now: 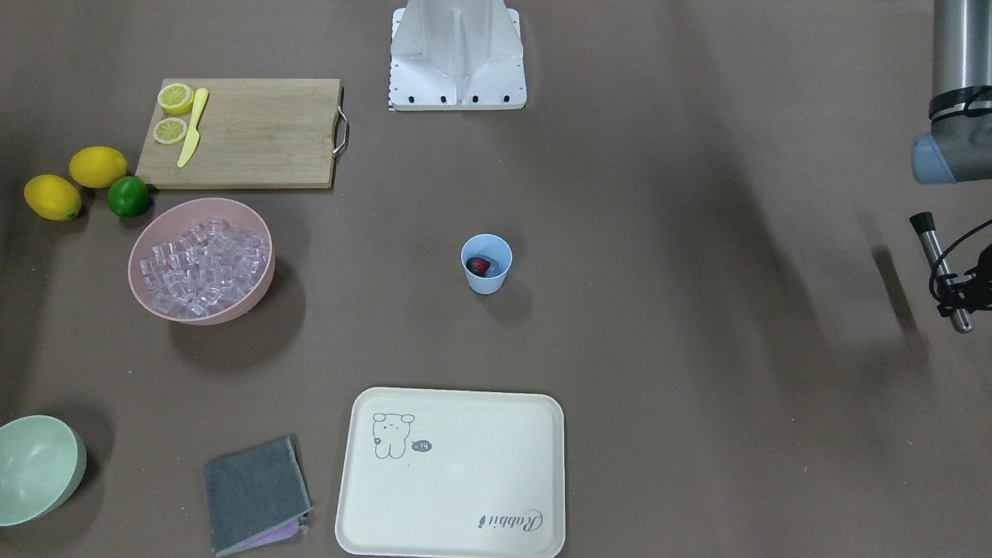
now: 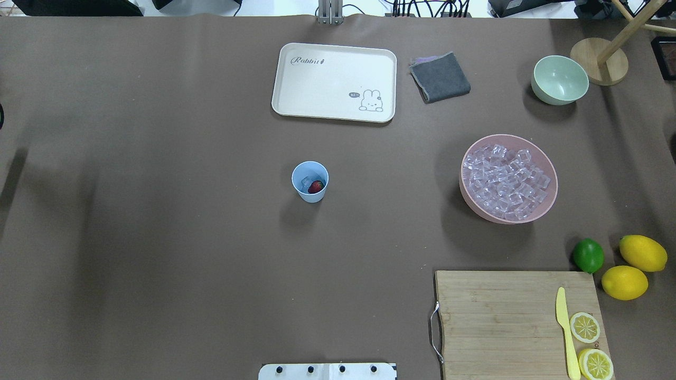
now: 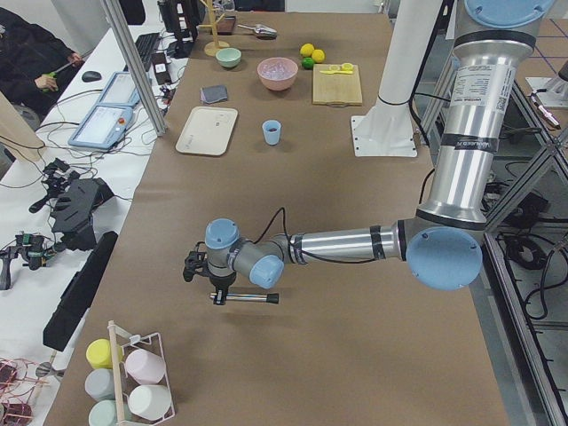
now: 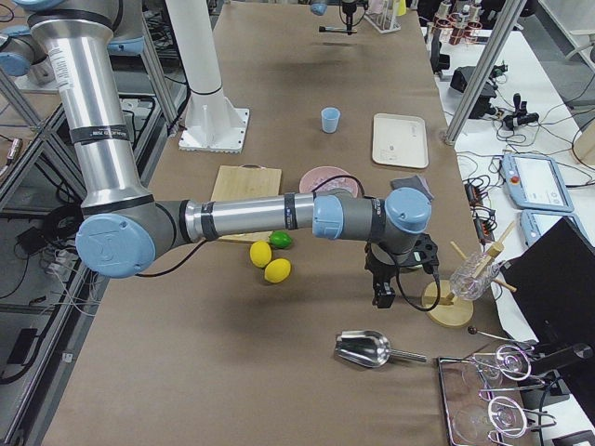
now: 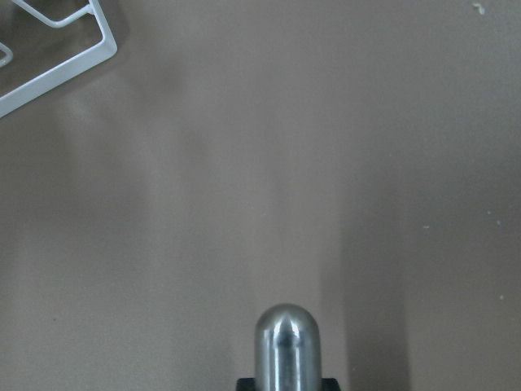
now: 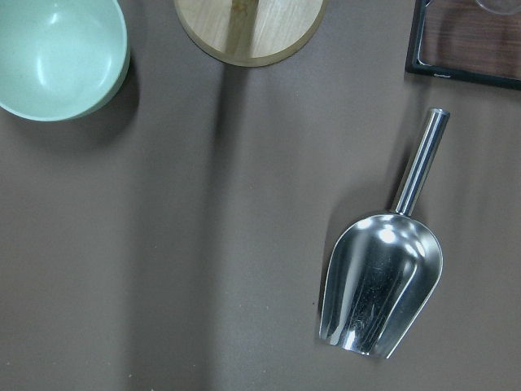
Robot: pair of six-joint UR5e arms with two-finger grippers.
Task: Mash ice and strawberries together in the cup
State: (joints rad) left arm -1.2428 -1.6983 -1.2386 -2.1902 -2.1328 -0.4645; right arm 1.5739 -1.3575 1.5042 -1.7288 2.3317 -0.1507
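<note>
The light-blue cup (image 1: 487, 280) stands mid-table, also in the overhead view (image 2: 310, 196). Inside it lie a red strawberry (image 2: 316, 186) and a clear ice cube (image 2: 306, 182). More ice (image 1: 203, 267) fills the pink bowl (image 1: 147, 298). My left gripper (image 1: 955, 288) is far off at the table's left end, shut on a steel muddler (image 1: 939, 263) with a black tip; the muddler's rounded end shows in the left wrist view (image 5: 285, 342). My right gripper (image 4: 383, 295) hangs near the table's right end, above a steel scoop (image 6: 378, 293). I cannot tell whether it is open or shut.
A cream tray (image 2: 334, 82), grey cloth (image 2: 440, 77) and pale-green bowl (image 2: 560, 80) lie across the table from the robot. A cutting board (image 2: 507, 322) with lemon halves and a yellow knife, two lemons (image 2: 624, 282) and a lime (image 2: 588, 255) sit near right. A wooden stand (image 6: 248, 28) is by the scoop.
</note>
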